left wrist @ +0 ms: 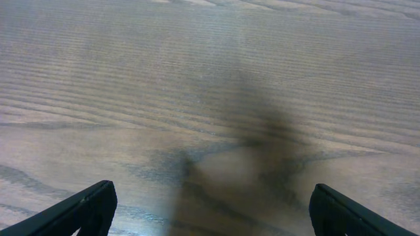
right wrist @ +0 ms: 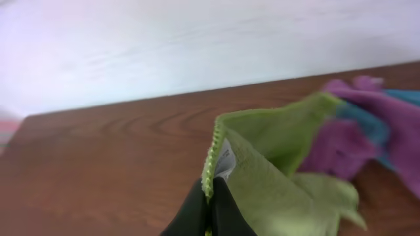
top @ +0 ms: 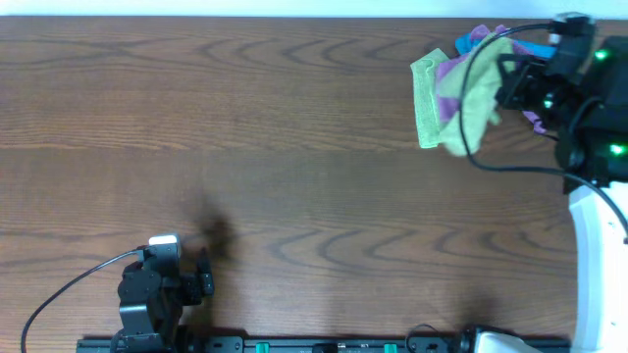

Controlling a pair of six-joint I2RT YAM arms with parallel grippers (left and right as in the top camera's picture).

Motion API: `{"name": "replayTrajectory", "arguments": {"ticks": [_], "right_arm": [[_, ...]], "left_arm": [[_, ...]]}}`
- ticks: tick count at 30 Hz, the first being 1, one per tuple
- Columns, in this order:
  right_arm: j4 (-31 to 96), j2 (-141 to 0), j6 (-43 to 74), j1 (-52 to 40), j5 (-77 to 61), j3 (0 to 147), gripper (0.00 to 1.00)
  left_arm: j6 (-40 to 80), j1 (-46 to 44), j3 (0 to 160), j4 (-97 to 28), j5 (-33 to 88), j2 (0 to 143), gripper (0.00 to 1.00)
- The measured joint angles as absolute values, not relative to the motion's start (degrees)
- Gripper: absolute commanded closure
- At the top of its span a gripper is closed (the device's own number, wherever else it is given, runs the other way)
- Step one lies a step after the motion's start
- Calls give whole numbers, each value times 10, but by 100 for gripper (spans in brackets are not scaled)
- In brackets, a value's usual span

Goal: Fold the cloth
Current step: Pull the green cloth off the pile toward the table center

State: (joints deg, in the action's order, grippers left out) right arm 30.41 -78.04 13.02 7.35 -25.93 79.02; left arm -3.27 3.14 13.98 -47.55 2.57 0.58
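Overhead first: the green cloth hangs in the air over the far right corner of the wooden table, next to a purple cloth and a bit of a blue cloth. The right gripper is up there with the green one, but from up here I honestly can't tell how its jaws stand. The left gripper is way over at the near left edge, well apart from the cloths.

Left wrist cam: just bare wood grain with a dark shadow on it. Both fingertips poke in at the bottom corners, spread wide with nothing between them.

Right wrist cam: the black fingers are pinched tight on the stitched edge of the green cloth, which rises up off the table. The purple and blue ones lie just behind it on the right.
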Motion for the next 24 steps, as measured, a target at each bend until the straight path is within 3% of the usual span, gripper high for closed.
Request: {"name": "replayTrajectory", "arguments": {"ticks": [14,24], "right_arm": [[267,-781,165,-175,-284,790,99],[164,-819,215,-282,-301,790,99]], "left_arm": [[-33,31,140,-475,26,6,5],[-33,31,140,-475,26,6,5]]}}
